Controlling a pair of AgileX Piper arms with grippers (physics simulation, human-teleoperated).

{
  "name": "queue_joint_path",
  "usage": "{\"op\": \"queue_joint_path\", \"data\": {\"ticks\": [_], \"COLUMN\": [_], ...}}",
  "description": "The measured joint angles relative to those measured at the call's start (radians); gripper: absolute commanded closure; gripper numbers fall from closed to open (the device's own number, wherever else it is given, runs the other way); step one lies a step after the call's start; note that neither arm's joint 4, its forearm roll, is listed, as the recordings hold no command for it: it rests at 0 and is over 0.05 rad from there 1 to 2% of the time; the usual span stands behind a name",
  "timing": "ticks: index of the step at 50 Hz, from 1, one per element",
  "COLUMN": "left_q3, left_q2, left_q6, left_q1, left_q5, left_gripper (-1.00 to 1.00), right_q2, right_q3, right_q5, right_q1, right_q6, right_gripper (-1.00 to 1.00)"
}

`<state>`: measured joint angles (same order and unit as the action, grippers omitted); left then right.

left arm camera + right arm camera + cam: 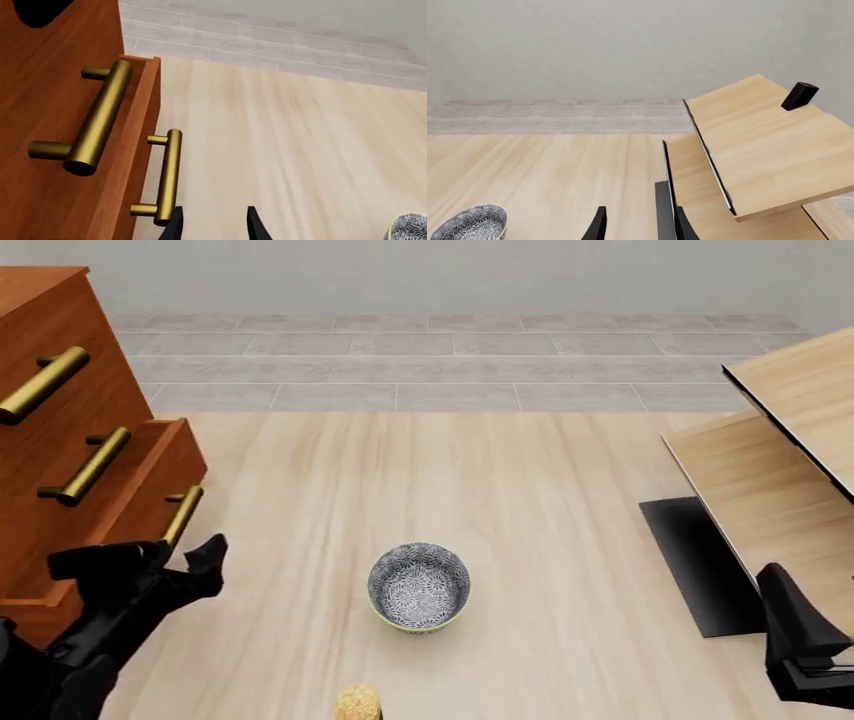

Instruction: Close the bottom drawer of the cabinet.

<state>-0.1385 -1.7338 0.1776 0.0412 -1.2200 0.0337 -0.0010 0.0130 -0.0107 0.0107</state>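
Drawer (140,495), lowest in the cabinet (54,430) at left, juts open; we hold the left gripper (140,558), fingers apart, by its handle (183,515) to push, right gripper (637,222) apart, idle.

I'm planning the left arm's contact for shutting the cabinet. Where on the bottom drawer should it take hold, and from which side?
Probably the brass bar handle of the bottom drawer, gripped mid-bar. It stands off the front on two posts, leaving room behind it. Come from the open floor side facing the front; the left gripper, jaws open, is already beside the bar. For closing, pushing on the flat front may do as well.
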Motion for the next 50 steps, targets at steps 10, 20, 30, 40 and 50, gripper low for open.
{"op": "queue_joint_path", "data": {"ticks": [10,20,30,40,50], "left_q3": [-0.001,-0.002,-0.001,-0.001,-0.003], "left_q2": [-0.002,-0.002,-0.002,0.000,-0.002], "left_q6": [-0.011,-0.019,-0.031,-0.040,-0.047], "left_q1": [-0.022,-0.037,-0.050,-0.065,-0.081], "left_q5": [0.000,0.000,0.000,0.001,0.001], "left_gripper": [-1.00,-1.00,-1.00,-1.00,-1.00], "right_q2": [0.007,0.012,0.012,0.009,0.011], "right_q3": [0.000,0.000,-0.001,0.000,0.000], "right_q5": [0.005,0.009,0.009,0.007,0.009], "right_q1": [-0.002,-0.002,-0.001,0.000,0.000], "right_q6": [-0.001,-0.001,0.000,0.001,0.001], "right_gripper": [-1.00,-1.00,-1.00,-1.00,-1.00]}}
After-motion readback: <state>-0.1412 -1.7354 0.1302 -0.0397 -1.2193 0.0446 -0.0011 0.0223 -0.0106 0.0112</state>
